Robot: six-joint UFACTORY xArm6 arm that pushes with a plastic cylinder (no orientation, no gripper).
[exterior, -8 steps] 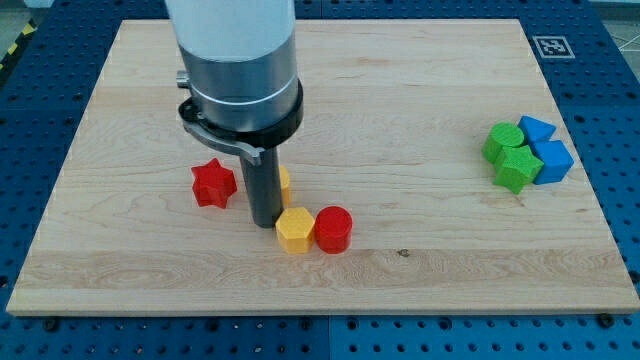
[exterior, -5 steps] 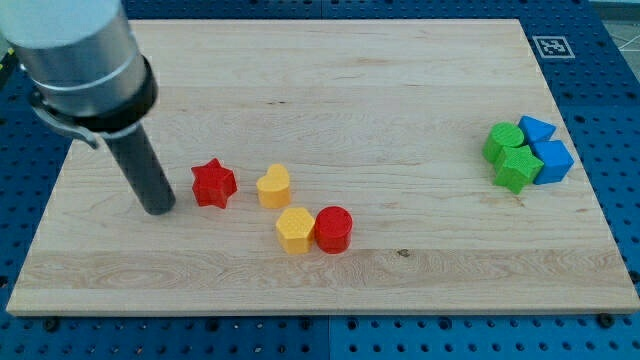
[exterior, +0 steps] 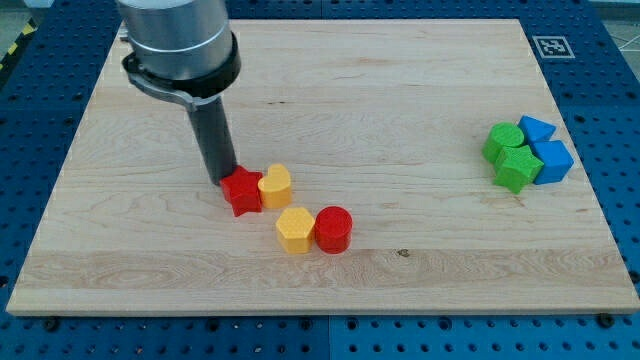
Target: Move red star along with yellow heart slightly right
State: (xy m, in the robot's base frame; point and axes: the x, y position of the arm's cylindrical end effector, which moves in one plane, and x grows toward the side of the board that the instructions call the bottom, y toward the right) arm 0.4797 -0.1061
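The red star (exterior: 242,190) lies left of centre on the wooden board (exterior: 400,90). It touches the yellow heart (exterior: 275,185) on its right side. My tip (exterior: 222,179) rests against the star's upper left edge. The dark rod rises from there to the grey arm body at the view's top left.
A yellow hexagon (exterior: 295,230) and a red cylinder (exterior: 333,229) sit side by side just below the heart. At the view's right, two green blocks (exterior: 510,155) and two blue blocks (exterior: 547,150) form a tight cluster near the board's edge.
My tip moved right from the star's left side and pushed the red star right until it touches the yellow heart. The other blocks stayed put.
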